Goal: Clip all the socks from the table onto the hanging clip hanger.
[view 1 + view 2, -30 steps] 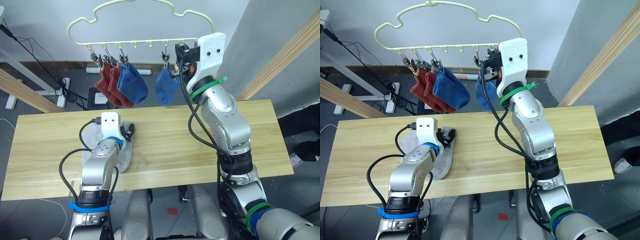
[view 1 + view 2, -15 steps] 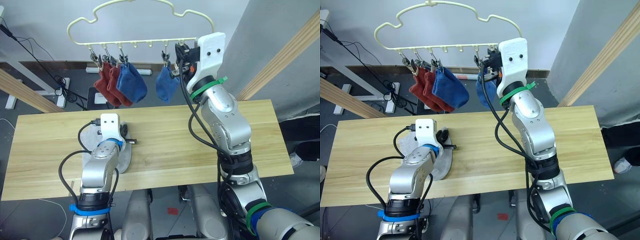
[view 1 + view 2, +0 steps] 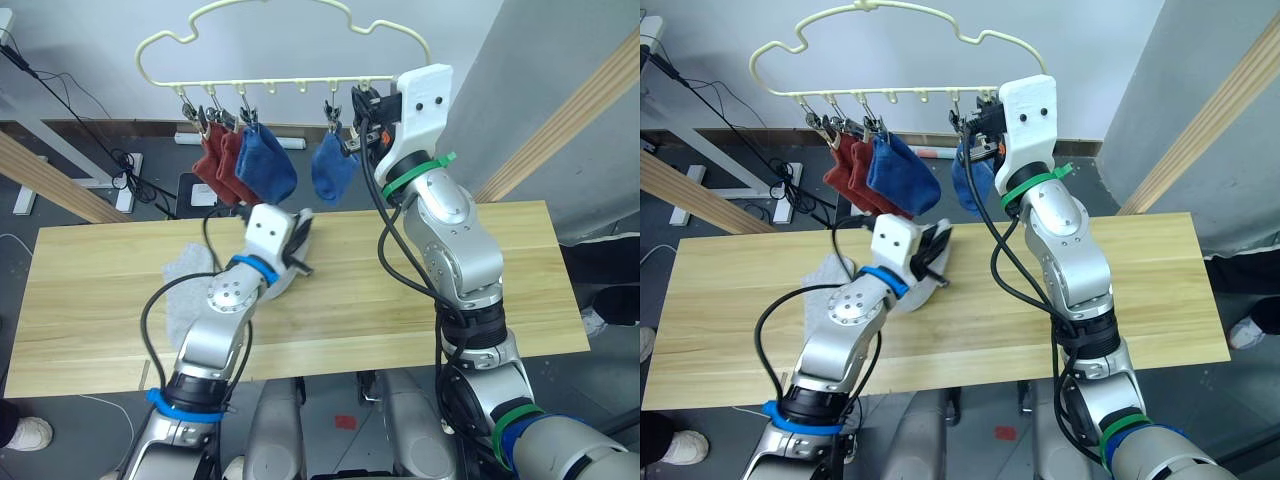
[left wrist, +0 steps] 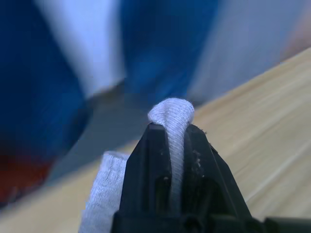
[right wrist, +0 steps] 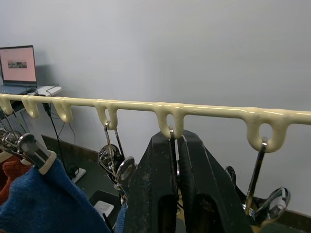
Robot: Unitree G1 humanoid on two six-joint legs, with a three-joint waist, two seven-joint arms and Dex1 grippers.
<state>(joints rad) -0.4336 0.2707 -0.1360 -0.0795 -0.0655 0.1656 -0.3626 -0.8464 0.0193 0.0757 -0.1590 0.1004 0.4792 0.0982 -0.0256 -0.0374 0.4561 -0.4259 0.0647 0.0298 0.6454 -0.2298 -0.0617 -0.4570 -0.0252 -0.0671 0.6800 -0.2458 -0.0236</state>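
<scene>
The pale yellow clip hanger (image 3: 270, 85) hangs above the table's (image 3: 400, 300) far edge. Two brick red socks (image 3: 212, 165) and two blue socks (image 3: 266, 166) (image 3: 333, 172) hang from its clips. My left gripper (image 3: 298, 242) is raised over the table, shut on the folded edge of a light grey sock (image 4: 171, 109). Its fabric trails down to the wood (image 3: 277, 285). More grey sock fabric (image 3: 185, 285) lies to the left of my arm. My right gripper (image 5: 176, 138) is up at the hanger bar (image 5: 131, 104), shut on the wire of a clip.
Slanted wooden beams stand at the right (image 3: 565, 115) and at the left (image 3: 50, 180). Cables run over the floor behind the table. An empty clip (image 5: 116, 165) hangs beside my right fingers. A laptop (image 5: 18, 65) sits far behind.
My left gripper has risen off the table and moved right and toward the hanger, taking the grey sock's edge with it. My right arm has stayed at the hanger.
</scene>
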